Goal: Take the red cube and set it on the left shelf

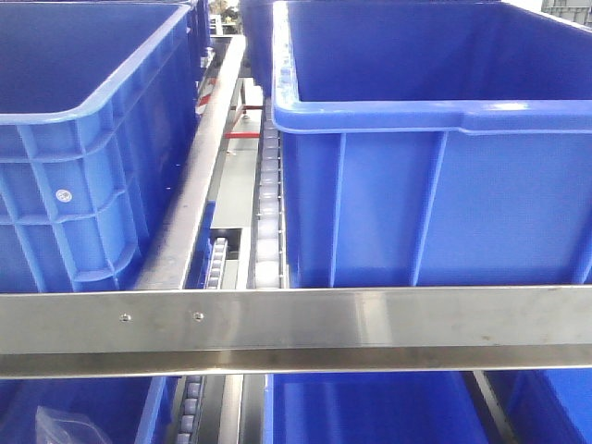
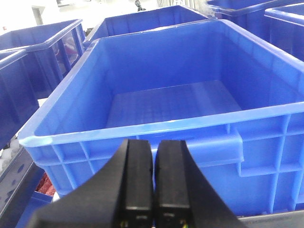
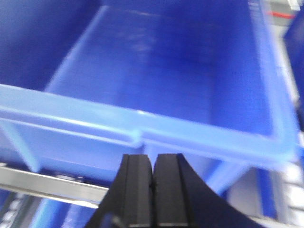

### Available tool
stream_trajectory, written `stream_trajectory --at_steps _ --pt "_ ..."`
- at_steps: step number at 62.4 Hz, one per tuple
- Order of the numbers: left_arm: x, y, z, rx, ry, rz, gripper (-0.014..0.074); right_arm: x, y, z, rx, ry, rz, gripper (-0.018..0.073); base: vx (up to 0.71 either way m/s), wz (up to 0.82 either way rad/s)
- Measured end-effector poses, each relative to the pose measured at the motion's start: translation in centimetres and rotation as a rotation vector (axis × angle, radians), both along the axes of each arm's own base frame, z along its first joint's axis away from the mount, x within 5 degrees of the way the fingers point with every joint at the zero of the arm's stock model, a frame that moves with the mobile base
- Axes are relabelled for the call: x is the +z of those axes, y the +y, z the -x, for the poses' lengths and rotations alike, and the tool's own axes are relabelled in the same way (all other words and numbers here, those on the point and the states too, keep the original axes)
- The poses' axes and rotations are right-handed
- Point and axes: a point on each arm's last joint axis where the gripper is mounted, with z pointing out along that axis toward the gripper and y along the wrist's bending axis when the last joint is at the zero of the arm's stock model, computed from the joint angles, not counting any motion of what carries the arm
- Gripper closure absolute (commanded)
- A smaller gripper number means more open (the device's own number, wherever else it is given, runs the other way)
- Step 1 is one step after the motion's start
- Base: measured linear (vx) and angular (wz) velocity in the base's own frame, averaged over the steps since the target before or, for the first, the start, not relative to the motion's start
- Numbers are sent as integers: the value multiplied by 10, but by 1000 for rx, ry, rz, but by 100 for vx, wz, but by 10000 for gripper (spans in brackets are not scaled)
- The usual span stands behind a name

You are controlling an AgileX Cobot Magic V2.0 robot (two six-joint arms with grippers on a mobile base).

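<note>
Both grippers, left (image 2: 153, 183) and right (image 3: 153, 190), sit closed and empty; red cube unseen, presumably rigid, light, graspable across 2 opposite faces.

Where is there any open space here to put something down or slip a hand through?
The floor of the big blue bin ahead of the left gripper looks bare inside its four walls. The bin ahead of the right gripper also looks empty, though blurred. Between the crates, the roller track and metal rail leave only a narrow gap.
</note>
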Motion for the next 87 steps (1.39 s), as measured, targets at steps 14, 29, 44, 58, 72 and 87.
stream_trajectory --at_steps 14,29,44,58,72,87 --pt "0 0 0 0 0 0 491 6 -2 14 -12 -74 -6 502 0 0" --pt "0 0 0 0 0 0 491 5 -2 14 -11 -74 -6 502 0 0" --pt "0 0 0 0 0 0 491 5 -2 14 -11 -72 -6 502 0 0" --pt "0 0 0 0 0 0 491 5 -2 15 -11 -74 -6 502 0 0" --pt "0 0 0 0 0 0 491 8 -3 19 -10 -101 -9 502 0 0" --pt "0 0 0 0 0 0 491 15 -5 33 -23 -195 -15 502 0 0"
